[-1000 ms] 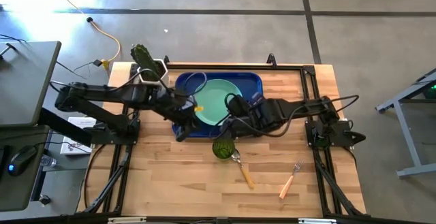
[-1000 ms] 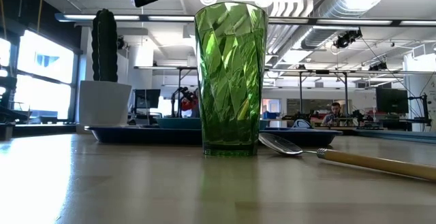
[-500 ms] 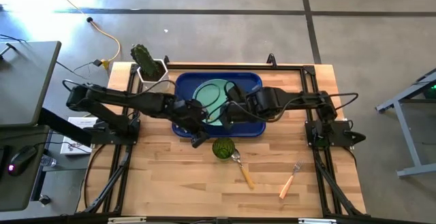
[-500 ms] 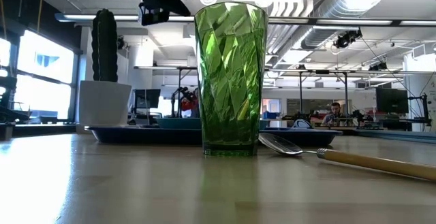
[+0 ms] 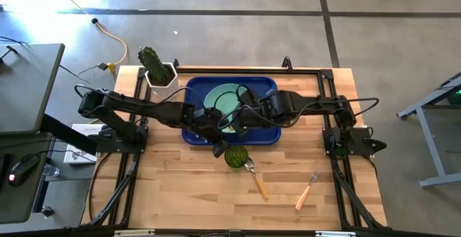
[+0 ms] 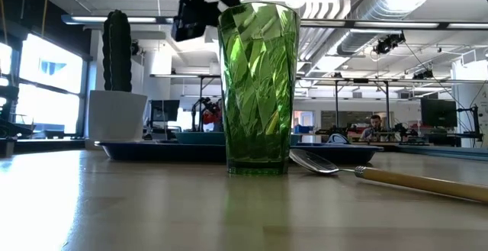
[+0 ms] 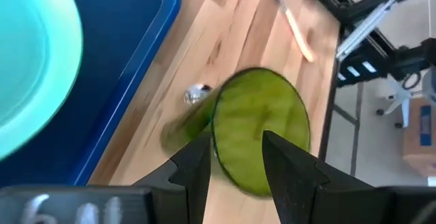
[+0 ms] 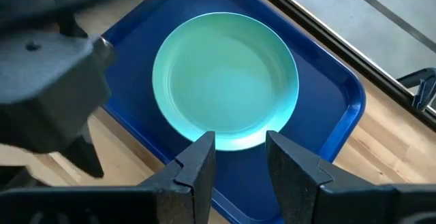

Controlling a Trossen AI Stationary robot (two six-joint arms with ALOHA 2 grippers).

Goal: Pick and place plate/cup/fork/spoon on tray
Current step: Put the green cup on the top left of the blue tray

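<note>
The mint-green plate (image 5: 225, 106) lies flat in the dark blue tray (image 5: 265, 86); it also shows in the right wrist view (image 8: 225, 81). The green cup (image 5: 235, 157) stands upright on the table just in front of the tray's near rim, and shows in the low view (image 6: 258, 91). The spoon (image 5: 256, 179) lies beside the cup, and the fork (image 5: 307, 191) lies nearer the right edge. My left gripper (image 7: 235, 163) is open just left of the cup (image 7: 262, 132) and above its rim. My right gripper (image 8: 238, 157) is open above the plate's rim.
A green cactus in a white pot (image 5: 155, 66) stands at the tray's far left corner. The two arms meet over the tray. Bare wood lies near the table's front and left. In the low view, the room beyond shows a seated person far off.
My left gripper has gone toward the table's right and near edges, across the tray's near left corner toward the cup, and has come down beside its rim. The cup, spoon and fork have stayed put.
</note>
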